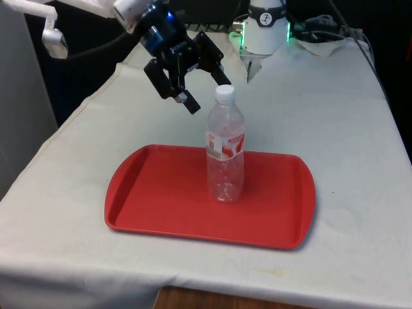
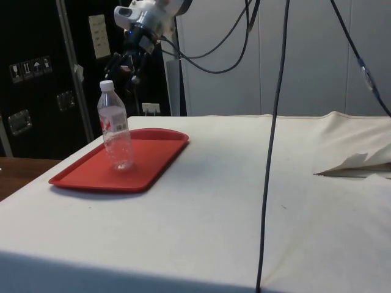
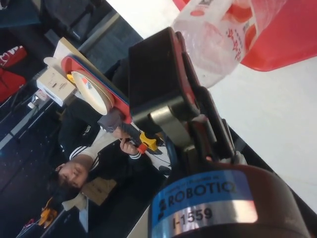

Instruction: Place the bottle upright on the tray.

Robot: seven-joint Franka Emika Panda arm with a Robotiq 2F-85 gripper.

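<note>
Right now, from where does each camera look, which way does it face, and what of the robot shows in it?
Front view: across the table toward the robot; sees the bottle upright on the red tray, the open claw tilted beside its cap.
Side view: from the table's side toward dark cabinets; the claw hangs above the bottle.
Wrist view: from the wrist along the claw toward bottle, tray and a seated person.
All three share bottle and tray.

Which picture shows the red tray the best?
The front view: the whole red tray lies in sight, with the bottle standing upright on it. The side view shows the tray at a slant and flatter. The wrist view catches one corner.
</note>
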